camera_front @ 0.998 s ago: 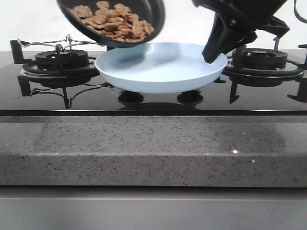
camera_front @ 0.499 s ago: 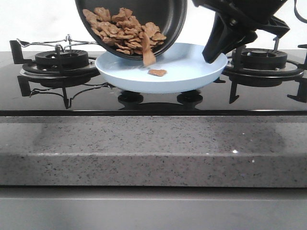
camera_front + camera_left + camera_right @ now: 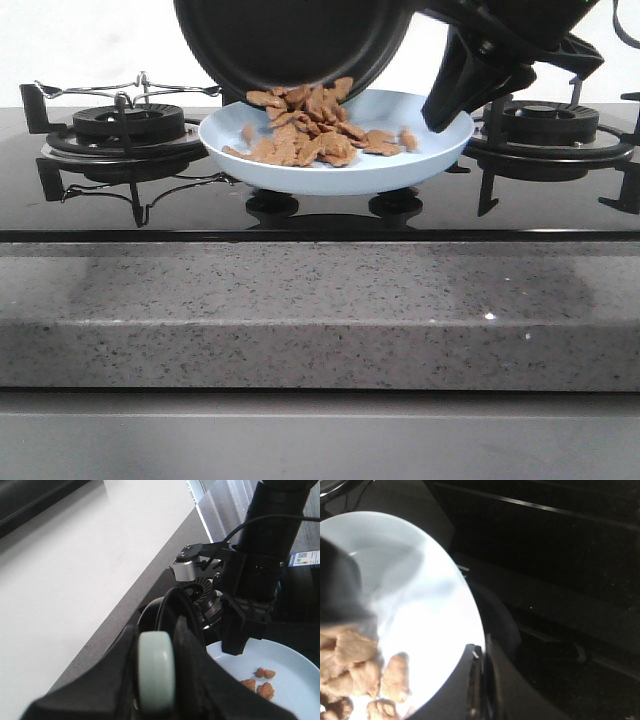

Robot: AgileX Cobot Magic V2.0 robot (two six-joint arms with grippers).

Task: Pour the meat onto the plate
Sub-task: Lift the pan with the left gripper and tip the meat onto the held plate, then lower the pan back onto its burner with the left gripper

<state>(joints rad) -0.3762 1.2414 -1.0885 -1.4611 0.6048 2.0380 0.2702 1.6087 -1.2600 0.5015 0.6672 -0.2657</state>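
Item: pour in progress, hob top.

Pan: black frying pan, tipped steeply, its lip hanging just over the rear of the plate. Inner face turned toward the front camera; whether pieces remain inside cannot be told.

Meat: orange-brown chip-like pieces, most lying in a loose heap on the plate, left of centre, with the top of the heap touching or just under the pan lip. A few pieces lie scattered toward the right.

Plate: pale blue, shallow, resting between the two burners.

Left gripper: seen only in its wrist view, closed around a thick black part that is likely the pan handle.

Right gripper: clamped on the plate's right rim, one finger over the edge, steadying the plate.

Handling note, as judgement: hold the tilt until the last pieces slide out, keep the lip inside the rim, and keep the plate pinned so the heap does not push it sideways. A slight shake may free stragglers.
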